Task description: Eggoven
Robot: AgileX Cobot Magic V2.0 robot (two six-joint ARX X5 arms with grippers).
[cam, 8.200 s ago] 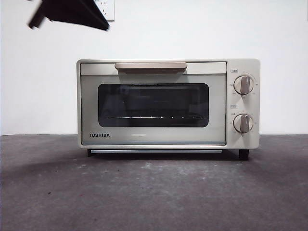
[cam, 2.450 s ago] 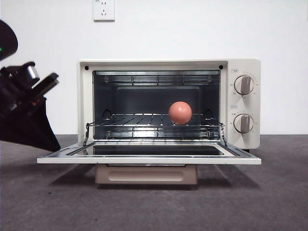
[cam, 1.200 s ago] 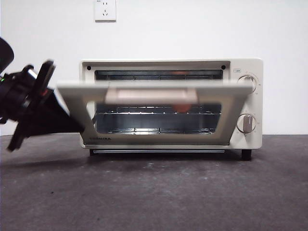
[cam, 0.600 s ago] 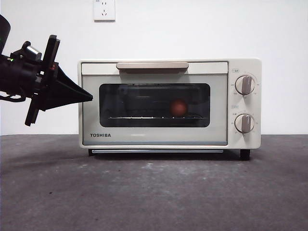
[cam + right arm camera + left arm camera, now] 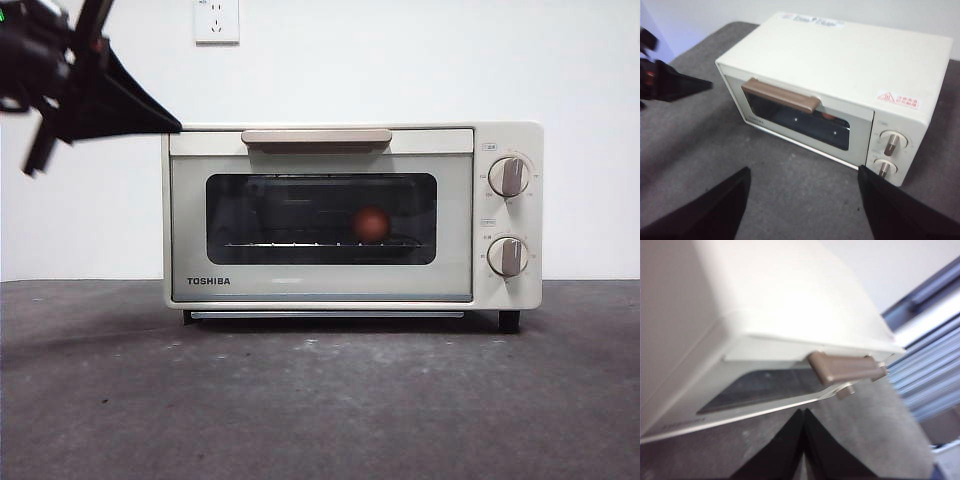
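nearest my low front camera is the bare dark grey table (image 5: 320, 400), and standing on it, square to me, is the boxy cream toshiba toaster oven (image 5: 350, 215) with its door closed flat. on the door's upper edge runs the long beige bar handle (image 5: 315, 137), and down the oven's side panel sit the two round beige knobs (image 5: 507, 177). behind the dark glass window (image 5: 320, 218) i can make out the small smooth reddish-brown egg (image 5: 372, 224), dim through the glass, resting on the wire rack inside. i judge the egg light, slick and easy to crack, and round enough to roll on the rack wires, so i would take it only with a soft pinch across its middle. the oven looks rigid and heavy enough to stay put, and the handle is the one sensible place to take hold of the door. my left gripper (image 5: 802, 440) has its two black jaws pressed together with nothing between them; it hangs just off the oven's upper corner, clear of the handle. my right gripper (image 5: 802, 205) is spread wide and carries nothing, held high and well back from the oven. farthest off is the white wall with a white socket plate (image 5: 217, 20). with the egg shut in, i judge the job about done.
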